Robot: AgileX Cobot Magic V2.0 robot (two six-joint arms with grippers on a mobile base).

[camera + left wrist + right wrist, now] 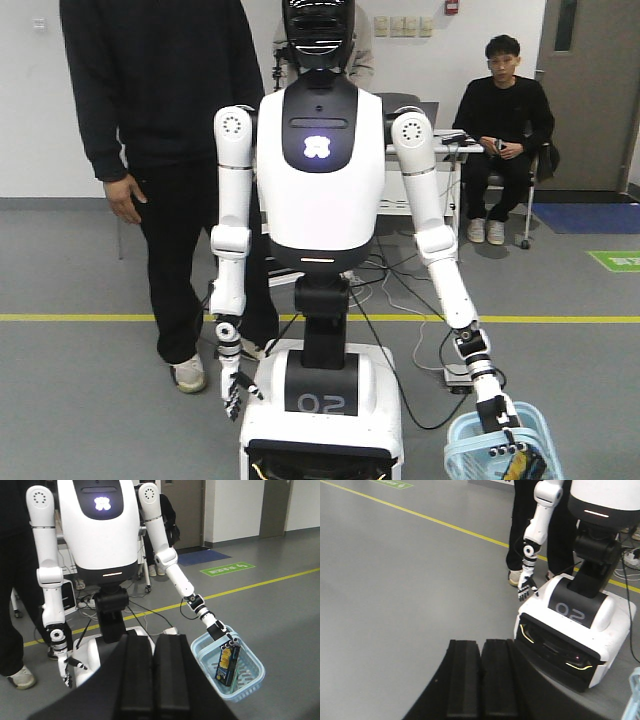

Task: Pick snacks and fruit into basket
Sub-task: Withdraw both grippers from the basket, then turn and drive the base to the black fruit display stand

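Exterior front view: light-blue basket (470,452) at the frame's lower corner, hanging from a humanoid's hand (492,408) closed about its handle, the black box (522,462) barely showing inside; other hand (232,392) hangs loosely spread, holding nothing. Left wrist view: box stands upright inside the basket, yellow print plain, judged light, stiff card, best taken by its narrow sides; left gripper (153,645) pressed together, holding nothing. Right wrist view: only a sliver of basket; right gripper (480,647) likewise pressed together.

Small light-blue plastic basket (250,677) with lattice sides, hanging from a humanoid's hand, handle up, black box printed with yellow pieces (227,665) upright and slightly tilted inside it, basket also partly seen at frame bottom (465,450).
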